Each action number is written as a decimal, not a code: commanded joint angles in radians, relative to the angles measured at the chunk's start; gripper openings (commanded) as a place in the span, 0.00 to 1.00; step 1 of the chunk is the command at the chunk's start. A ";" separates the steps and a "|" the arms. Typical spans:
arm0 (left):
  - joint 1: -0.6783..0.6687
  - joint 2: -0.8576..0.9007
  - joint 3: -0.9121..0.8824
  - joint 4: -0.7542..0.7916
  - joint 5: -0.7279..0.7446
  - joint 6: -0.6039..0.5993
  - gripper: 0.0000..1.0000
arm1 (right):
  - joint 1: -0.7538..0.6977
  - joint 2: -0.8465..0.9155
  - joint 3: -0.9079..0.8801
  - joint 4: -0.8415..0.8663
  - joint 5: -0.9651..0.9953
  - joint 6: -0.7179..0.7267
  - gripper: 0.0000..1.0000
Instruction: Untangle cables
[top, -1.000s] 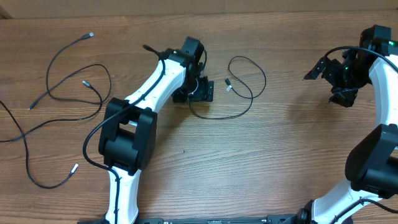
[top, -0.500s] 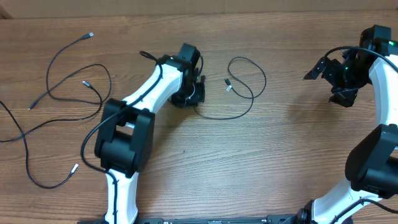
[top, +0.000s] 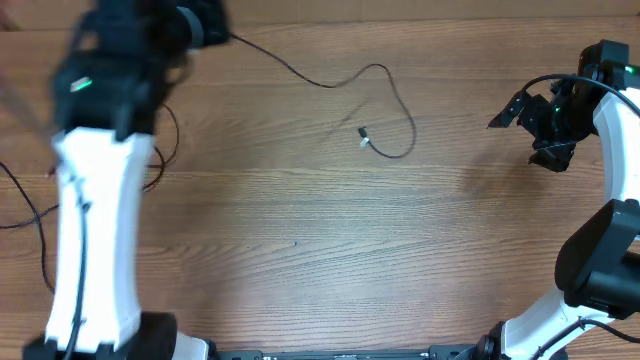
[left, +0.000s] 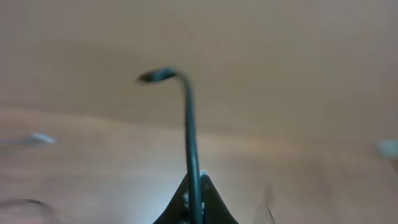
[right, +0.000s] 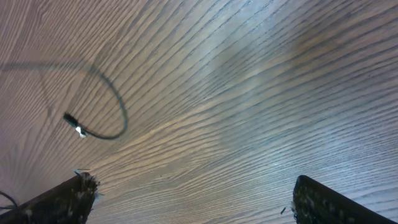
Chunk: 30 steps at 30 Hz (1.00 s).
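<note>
Cable (left: 188, 124) is pinched in the clenched left hand (left: 194, 208) at eleven o'clock to lift it; right hand (right: 196, 196), released, idles at three o'clock.

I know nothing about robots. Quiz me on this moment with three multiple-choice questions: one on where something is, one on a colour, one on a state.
1. The left gripper holds a cable. Where is its plug end?
A. lying on the table, near the middle
B. in the other gripper
C. hanging off the table's edge

2. What colour is the cable?
A. white
B. black
C. red

3. The right gripper is:
A. shut on a plug
B. shut on a cord
C. open, holding nothing

Answers:
1 A: the overhead view shows it resting on the wood.
2 B: it looks dark in every view.
3 C: its wrist view shows the fingers far apart over bare wood.
</note>
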 joint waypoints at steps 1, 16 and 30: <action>0.117 -0.047 0.042 0.004 -0.195 0.057 0.04 | 0.006 -0.032 0.026 0.005 0.010 -0.010 1.00; 0.639 -0.112 0.072 0.142 -0.372 0.053 0.04 | 0.034 -0.032 -0.042 0.025 0.017 -0.031 1.00; 0.640 -0.073 0.076 0.088 -0.490 0.119 0.04 | 0.040 -0.032 -0.047 0.026 0.017 -0.031 1.00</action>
